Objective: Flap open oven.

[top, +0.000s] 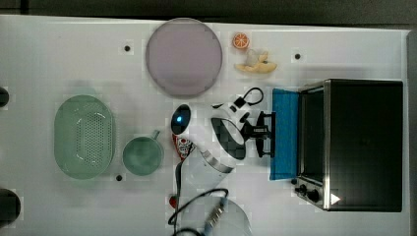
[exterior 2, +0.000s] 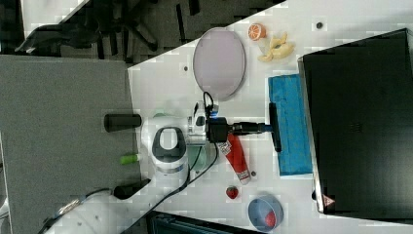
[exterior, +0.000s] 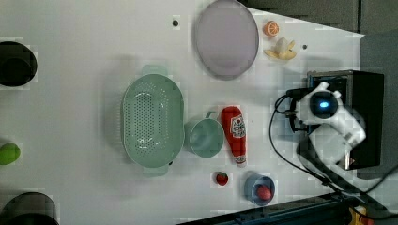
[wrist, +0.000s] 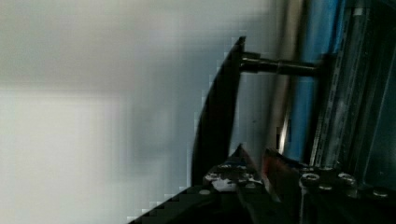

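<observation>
Gripper (exterior 2: pixel 267 127) clamped on oven (exterior 2: pixel 360 122) handle (exterior 2: pixel 275 127) — wrist view: bar (wrist: pixel 217 107) between fingers.

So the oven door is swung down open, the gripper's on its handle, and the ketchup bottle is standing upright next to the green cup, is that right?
Not quite. The ketchup bottle is lying on its side beside the green cup, as the left view shows. The rest holds: the oven has its door swung down open, with the gripper on the handle.
</observation>
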You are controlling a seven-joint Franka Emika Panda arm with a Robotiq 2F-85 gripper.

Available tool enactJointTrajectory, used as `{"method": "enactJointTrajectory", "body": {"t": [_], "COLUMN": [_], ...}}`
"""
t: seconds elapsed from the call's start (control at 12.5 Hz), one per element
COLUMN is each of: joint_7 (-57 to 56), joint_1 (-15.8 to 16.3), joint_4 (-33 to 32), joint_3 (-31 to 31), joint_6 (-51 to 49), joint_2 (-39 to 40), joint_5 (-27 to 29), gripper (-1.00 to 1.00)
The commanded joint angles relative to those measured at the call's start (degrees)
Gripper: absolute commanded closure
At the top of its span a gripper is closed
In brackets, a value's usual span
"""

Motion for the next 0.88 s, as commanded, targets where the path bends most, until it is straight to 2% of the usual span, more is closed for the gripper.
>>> {"method": "enactJointTrajectory", "body": {"t": [0.08,0.48,0.88], "joint_7": [6.3,9.3,9.8], "joint_1": [2.1,3.1,3.1], "joint_4": [1.2,4.5,5.5], "joint_3": [0.4,0.3,0.2], "joint_6": [-0.5,0.1,4.8], "joint_2": [3.4,10.1,8.4], "joint_5": [-1.4,-1.3,0.7], "gripper": [0.65,0.65,0.65]}}
